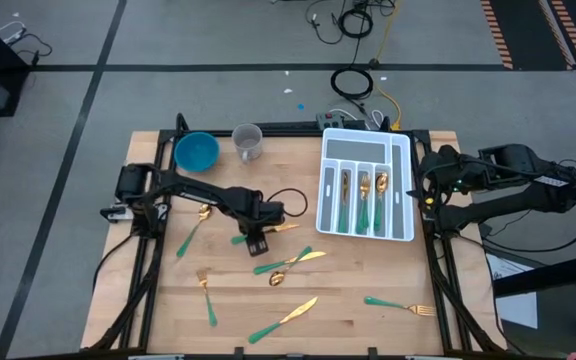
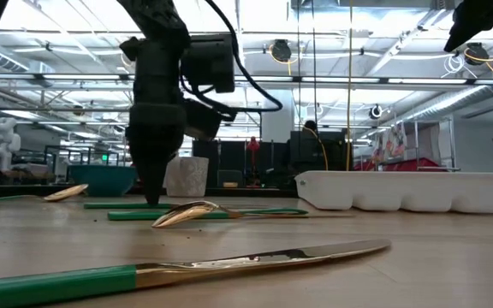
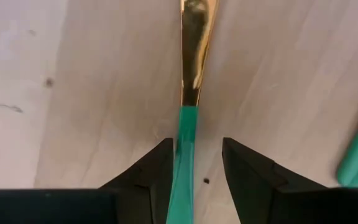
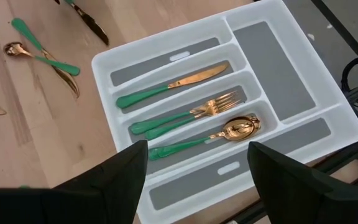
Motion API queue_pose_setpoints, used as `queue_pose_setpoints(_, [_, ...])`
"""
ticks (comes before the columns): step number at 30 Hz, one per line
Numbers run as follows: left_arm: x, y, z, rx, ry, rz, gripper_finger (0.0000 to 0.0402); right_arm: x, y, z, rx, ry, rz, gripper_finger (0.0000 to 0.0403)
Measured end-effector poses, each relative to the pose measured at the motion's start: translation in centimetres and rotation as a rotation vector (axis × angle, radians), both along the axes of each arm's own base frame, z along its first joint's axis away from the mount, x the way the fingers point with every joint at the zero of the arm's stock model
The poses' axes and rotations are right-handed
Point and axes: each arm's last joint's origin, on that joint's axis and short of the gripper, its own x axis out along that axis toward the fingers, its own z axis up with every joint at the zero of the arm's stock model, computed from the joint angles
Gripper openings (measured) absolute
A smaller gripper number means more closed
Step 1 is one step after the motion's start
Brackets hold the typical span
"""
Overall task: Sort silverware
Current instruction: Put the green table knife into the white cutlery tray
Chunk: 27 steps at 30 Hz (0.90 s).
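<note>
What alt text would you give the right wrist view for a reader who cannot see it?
A white plastic divided tray on a wooden table holds teal-handled gold silverware: one knife, two forks and one spoon, each kind in its own slot. The right hand hovers open above the tray's near edge, holding nothing. More cutlery lies loose on the wood beyond.

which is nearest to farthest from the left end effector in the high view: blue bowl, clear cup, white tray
From the left end effector:
1. Clear cup, at the table's far edge, and blue bowl, beside it on the left: too close to call.
2. White tray, off to the right side.
</note>
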Motion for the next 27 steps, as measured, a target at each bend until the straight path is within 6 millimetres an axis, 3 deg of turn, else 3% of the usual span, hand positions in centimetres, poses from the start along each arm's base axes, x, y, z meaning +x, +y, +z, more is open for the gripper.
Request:
queue_pose_setpoints(8, [0.2, 0.2, 0.8, 0.051, -0.021, -0.056, 0.0146, -0.1, 0.0, 0.0, -0.001, -0.004, -0.004, 0.027])
queue_pose_setpoints(21, [1.2, 0.3, -2.9, 0.043, 0.054, -0.098, 0.0144, -0.1, 0.0, 0.0, 0.005, -0.007, -0.007, 0.027])
queue_pose_setpoints(24, [1.3, 0.5, -3.6, -0.002, 0.068, -0.127, 0.0115, -0.1, 0.0, 0.0, 0.007, -0.007, -0.009, 0.027])
queue_pose_setpoints(27, [1.3, 0.6, -3.6, -0.003, 0.063, -0.145, 0.0043, -0.1, 0.0, 0.0, 0.007, -0.008, -0.01, 0.027])
